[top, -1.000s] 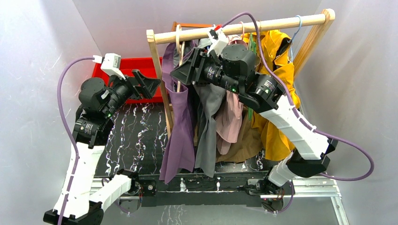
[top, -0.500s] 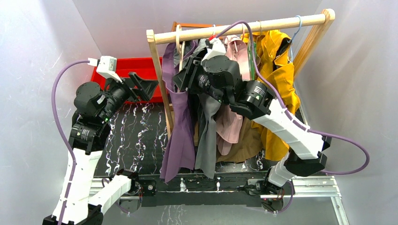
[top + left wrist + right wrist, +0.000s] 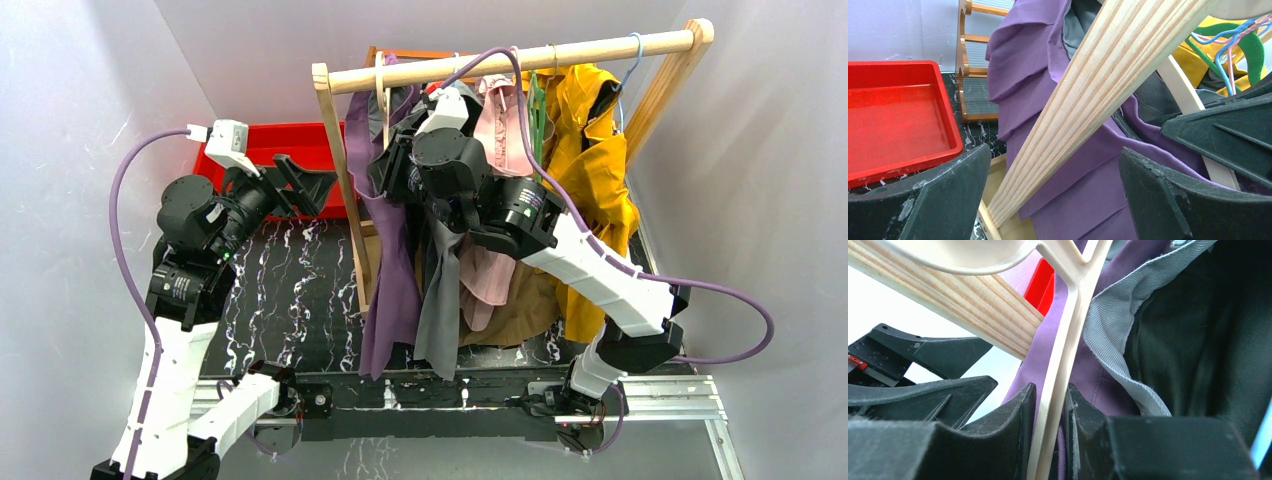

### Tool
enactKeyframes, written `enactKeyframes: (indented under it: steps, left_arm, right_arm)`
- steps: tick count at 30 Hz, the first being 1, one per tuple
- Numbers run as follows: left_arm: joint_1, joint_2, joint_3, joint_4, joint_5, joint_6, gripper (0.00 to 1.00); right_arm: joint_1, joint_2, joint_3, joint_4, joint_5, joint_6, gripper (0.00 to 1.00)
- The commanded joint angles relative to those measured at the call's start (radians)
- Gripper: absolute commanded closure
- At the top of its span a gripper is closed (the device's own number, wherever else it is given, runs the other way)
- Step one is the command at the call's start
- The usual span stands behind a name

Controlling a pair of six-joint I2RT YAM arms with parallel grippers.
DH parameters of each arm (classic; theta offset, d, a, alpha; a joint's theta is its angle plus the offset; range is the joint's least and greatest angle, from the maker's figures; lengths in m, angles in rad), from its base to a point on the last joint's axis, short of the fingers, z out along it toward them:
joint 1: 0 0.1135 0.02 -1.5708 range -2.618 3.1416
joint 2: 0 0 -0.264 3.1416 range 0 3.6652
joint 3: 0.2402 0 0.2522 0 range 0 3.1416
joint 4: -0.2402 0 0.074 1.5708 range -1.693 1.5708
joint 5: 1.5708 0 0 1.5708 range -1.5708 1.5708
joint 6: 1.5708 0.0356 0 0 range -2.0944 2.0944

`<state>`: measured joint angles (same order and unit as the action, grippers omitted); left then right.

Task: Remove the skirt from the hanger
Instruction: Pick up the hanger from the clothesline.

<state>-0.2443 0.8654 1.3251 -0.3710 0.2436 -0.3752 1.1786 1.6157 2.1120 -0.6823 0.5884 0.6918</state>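
The purple skirt [image 3: 388, 270] hangs on a cream plastic hanger [image 3: 381, 76] at the left end of the wooden rail [image 3: 560, 50]. My right gripper [image 3: 386, 166] is shut on the hanger's cream bar [image 3: 1064, 355], with purple cloth [image 3: 1037, 365] pinched beside it [image 3: 1050, 395]. My left gripper [image 3: 312, 180] is open and empty. It sits just left of the rack's left post [image 3: 336, 170], with the jaws on either side of the post [image 3: 1088, 90] and the skirt's pleats [image 3: 1098, 185] behind it. The hanger's arm shows in the left wrist view [image 3: 1193, 102].
A red tray [image 3: 262, 140] stands at the back left, behind my left gripper; it also shows in the left wrist view [image 3: 895, 115]. Grey [image 3: 438, 300], pink [image 3: 505, 140] and yellow [image 3: 590, 160] garments hang to the right of the skirt. The black marbled table [image 3: 290, 290] lies below.
My right gripper has dropped slightly and turned at the skirt's hanger and closed on it. The skirt's hem has swung to the right. The left arm shifted slightly.
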Motion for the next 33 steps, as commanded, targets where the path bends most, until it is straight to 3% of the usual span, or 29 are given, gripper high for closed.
enactKeyframes:
  steps: [1, 9, 17, 25, 33]
  left_arm:
    - [0.000, -0.023, 0.022, 0.006, 0.006, -0.002, 0.02]
    - [0.000, -0.029, 0.010, 0.007, 0.015, -0.011, 0.01]
    - [0.000, -0.007, -0.006, 0.027, 0.044, -0.033, 0.01]
    - [-0.001, 0.019, -0.018, 0.048, 0.071, -0.049, 0.01]
    - [0.000, 0.029, -0.040, 0.043, 0.099, -0.018, 0.01]
  right_arm:
    - [0.004, -0.032, 0.029, 0.117, 0.061, -0.034, 0.69]
    - [0.005, -0.123, -0.089, 0.317, 0.010, -0.067, 0.86]
    - [0.006, -0.149, -0.054, 0.355, -0.016, -0.084, 1.00]
    - [0.007, -0.199, -0.100, 0.386, -0.082, -0.130, 1.00]
    - [0.007, -0.270, -0.185, 0.343, -0.246, -0.244, 1.00]
